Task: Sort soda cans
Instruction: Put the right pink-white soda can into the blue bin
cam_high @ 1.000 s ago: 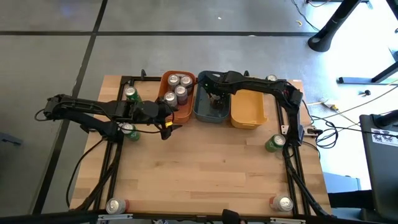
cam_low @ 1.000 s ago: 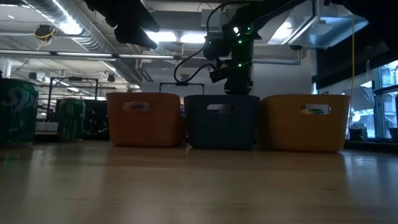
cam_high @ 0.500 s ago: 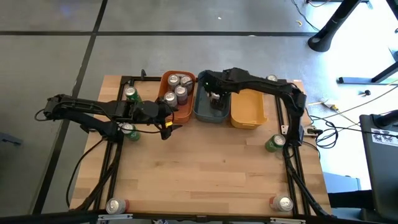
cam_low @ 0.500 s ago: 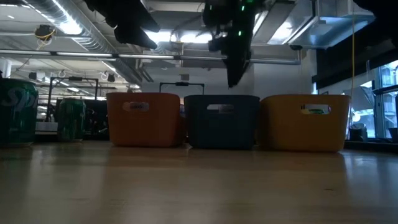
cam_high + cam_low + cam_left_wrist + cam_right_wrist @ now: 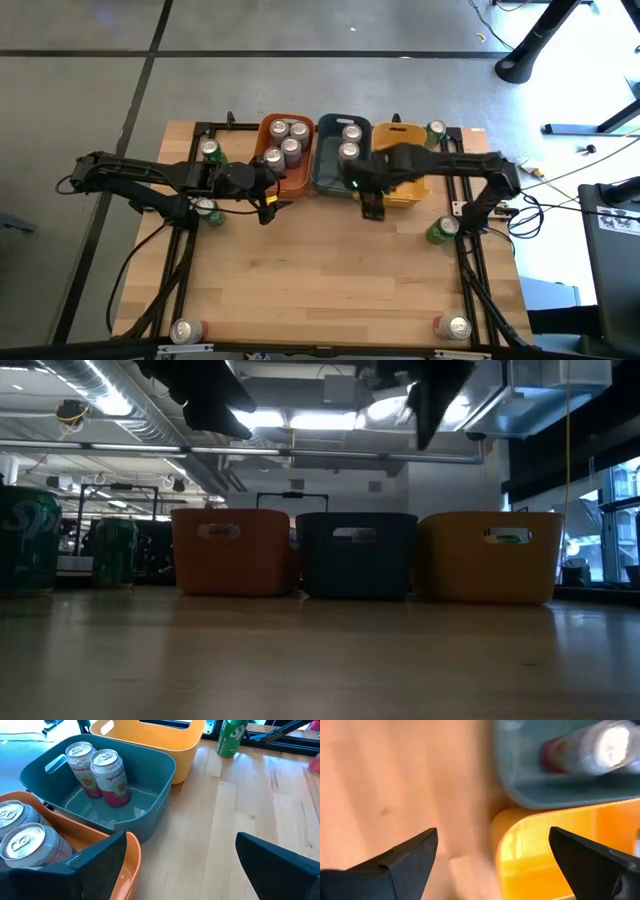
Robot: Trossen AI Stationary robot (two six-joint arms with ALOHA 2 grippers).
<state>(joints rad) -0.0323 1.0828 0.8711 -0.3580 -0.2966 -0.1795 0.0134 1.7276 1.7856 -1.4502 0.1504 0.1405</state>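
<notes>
Grey-blue bin holds two soda cans; the right hand, wide open and empty, hovers just before it; left hand likewise open, empty.

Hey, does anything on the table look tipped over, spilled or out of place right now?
Nothing stands out. The cans in the orange bin and the grey-blue bin stand upright, the loose green cans on the table are upright too, and no liquid shows.

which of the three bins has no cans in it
The yellow bin, rightmost in the row, shows none; the orange bin holds four cans and the grey-blue bin two.
</notes>
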